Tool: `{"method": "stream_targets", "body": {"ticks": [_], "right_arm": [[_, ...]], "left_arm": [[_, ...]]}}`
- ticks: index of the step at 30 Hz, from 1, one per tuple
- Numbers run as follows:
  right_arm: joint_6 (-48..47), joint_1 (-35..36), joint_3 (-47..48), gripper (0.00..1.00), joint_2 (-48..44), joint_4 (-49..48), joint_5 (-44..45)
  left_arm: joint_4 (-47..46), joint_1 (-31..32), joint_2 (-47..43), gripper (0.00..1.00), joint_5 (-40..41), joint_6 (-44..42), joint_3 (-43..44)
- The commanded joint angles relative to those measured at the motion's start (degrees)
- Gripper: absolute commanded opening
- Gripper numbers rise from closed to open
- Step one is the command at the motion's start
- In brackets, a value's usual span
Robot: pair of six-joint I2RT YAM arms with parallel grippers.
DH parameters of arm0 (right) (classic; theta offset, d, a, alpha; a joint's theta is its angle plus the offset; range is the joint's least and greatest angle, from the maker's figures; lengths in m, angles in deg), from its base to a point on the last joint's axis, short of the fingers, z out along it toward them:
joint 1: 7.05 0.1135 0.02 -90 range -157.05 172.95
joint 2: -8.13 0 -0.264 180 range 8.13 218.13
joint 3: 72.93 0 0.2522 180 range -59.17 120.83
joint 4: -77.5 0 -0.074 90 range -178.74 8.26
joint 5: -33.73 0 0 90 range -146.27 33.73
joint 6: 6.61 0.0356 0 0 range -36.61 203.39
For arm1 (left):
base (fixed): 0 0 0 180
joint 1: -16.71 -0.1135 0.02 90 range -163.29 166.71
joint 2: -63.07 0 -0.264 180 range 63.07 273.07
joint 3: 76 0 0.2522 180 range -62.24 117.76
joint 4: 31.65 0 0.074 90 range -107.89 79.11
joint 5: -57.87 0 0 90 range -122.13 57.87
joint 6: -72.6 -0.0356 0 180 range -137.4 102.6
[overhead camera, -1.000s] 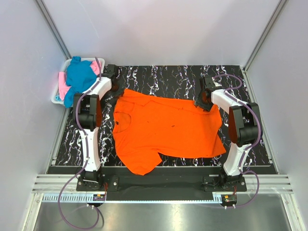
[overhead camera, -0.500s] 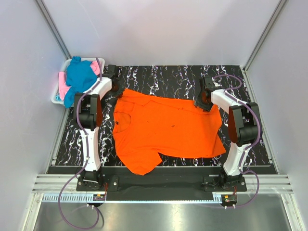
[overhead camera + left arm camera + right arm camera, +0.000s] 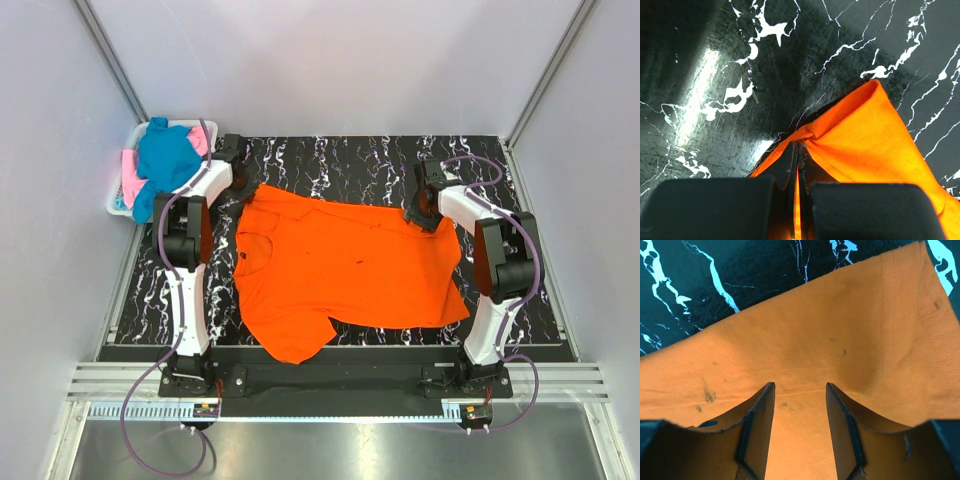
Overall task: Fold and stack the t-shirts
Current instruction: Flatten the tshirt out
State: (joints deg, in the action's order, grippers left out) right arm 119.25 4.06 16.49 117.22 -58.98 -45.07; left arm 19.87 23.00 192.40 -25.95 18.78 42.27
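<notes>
Pinching the orange t-shirt point(image 3: 350, 265), the left gripper point(image 3: 796, 146) sits clamped.

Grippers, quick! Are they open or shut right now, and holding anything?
Left gripper: shut, pinching the orange t-shirt at its edge.
Right gripper: open over the same shirt, gripping nothing.

The orange t-shirt point(image 3: 350, 265) is soft matt cloth with stitched hems and small dark specks; the table point(image 3: 340, 165) is glossy black with white marble veining, finely scratched. The basket point(image 3: 113, 205) looks like white plastic; the teal t-shirt point(image 3: 165, 155) in it is matt cloth.
</notes>
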Motion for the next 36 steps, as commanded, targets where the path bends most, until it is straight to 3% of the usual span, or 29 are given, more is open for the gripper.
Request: {"method": "stream_targets", "body": {"ticks": [1, 10, 16, 22, 36], "right_arm": [[0.8, -0.1, 2.6, 0.52, 0.9, -0.8, 2.7], [3.0, -0.4, 6.9, 0.53, 2.5, 3.9, 12.3], [2.8, -1.8, 10.5, 0.53, 5.3, 5.9, 10.4], [2.9, -1.8, 9.2, 0.53, 4.6, 5.8, 9.2], [1.9, -1.8, 9.1, 0.54, 3.7, 5.8, 7.4]], "left_arm": [[-1.2, 0.0, -5.8, 0.0, -0.7, -1.1, 1.0], [-1.1, 0.1, -7.9, 0.0, -4.4, -0.8, 0.6], [-1.1, 0.6, -7.9, 0.01, -3.0, -1.9, -0.8], [-0.9, 1.0, -7.0, 0.2, 0.4, -1.1, -3.3], [-0.1, 1.6, -4.1, 0.23, 5.8, -0.9, -3.3]]}}
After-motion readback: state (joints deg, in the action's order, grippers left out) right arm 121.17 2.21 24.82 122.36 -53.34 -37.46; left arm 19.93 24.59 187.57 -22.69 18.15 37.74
